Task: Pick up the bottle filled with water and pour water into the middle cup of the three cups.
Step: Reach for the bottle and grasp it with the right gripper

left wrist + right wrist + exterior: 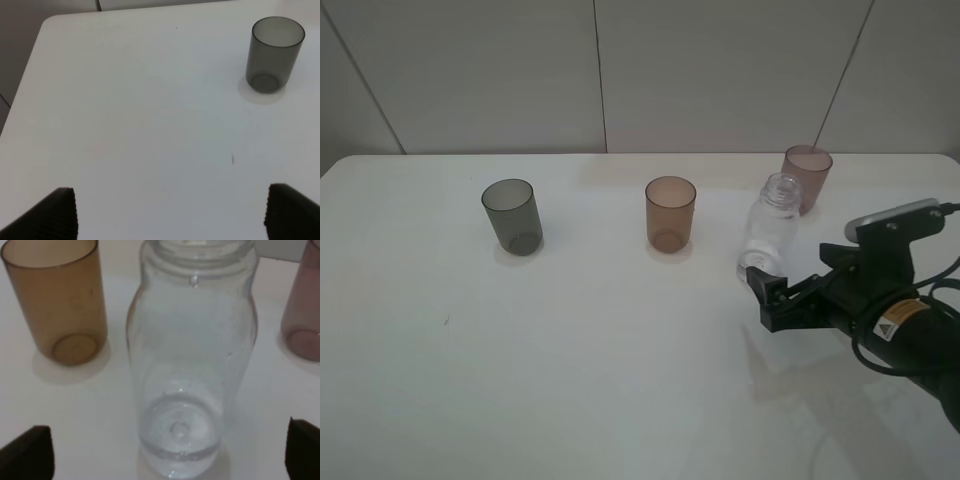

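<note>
Okay, your left claw (170, 215) gapes wide, holding nothing, grey cup (274, 52) ahead of it. The middle cup (670, 213) sits ahead-left of your right claw (772, 295), also wide open and empty. The bottle (770, 232) stands upright on the bench (570, 380) just off its fingertips, pink cup (807, 175) beyond.

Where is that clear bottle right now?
The bottle stands on the right of the high view, between the orange-brown cup and the pink cup, just ahead of the open right gripper.
</note>
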You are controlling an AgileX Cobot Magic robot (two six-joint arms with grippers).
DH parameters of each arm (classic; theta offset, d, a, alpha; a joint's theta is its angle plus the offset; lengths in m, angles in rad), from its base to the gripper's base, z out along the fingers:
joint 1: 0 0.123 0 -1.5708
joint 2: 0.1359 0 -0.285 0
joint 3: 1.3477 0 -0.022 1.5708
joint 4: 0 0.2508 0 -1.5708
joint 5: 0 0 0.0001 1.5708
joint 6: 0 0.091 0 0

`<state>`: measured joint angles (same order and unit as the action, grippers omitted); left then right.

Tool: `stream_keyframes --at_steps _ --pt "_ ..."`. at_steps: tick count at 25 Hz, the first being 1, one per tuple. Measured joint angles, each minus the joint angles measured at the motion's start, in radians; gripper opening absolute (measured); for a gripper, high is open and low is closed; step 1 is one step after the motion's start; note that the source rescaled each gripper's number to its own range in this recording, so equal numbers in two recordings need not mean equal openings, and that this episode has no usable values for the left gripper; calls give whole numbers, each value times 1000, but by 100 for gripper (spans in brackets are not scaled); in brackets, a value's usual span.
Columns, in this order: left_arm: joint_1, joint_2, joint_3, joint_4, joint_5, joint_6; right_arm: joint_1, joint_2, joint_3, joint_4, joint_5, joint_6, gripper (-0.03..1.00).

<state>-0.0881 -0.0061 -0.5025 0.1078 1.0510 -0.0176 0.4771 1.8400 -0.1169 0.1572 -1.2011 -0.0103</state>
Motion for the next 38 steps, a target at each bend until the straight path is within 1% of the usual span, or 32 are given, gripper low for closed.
stream_keyframes --at_steps 4,9,18,24,35,37,38 --pt "0 0 0 0 0 0 0 3 -46 48 0 0 100" --pt "0 0 0 0 0 0 0 57 -101 75 -8 0 100" --pt "0 0 0 0 0 0 0 191 -189 85 -7 0 100" --pt "0 0 0 0 0 0 0 228 -244 90 -8 0 100" --pt "0 0 0 0 0 0 0 259 -289 96 -7 0 100" --pt "0 0 0 0 0 0 0 259 -289 96 -7 0 97" --pt "0 0 0 0 0 0 0 259 -290 98 -7 0 89"
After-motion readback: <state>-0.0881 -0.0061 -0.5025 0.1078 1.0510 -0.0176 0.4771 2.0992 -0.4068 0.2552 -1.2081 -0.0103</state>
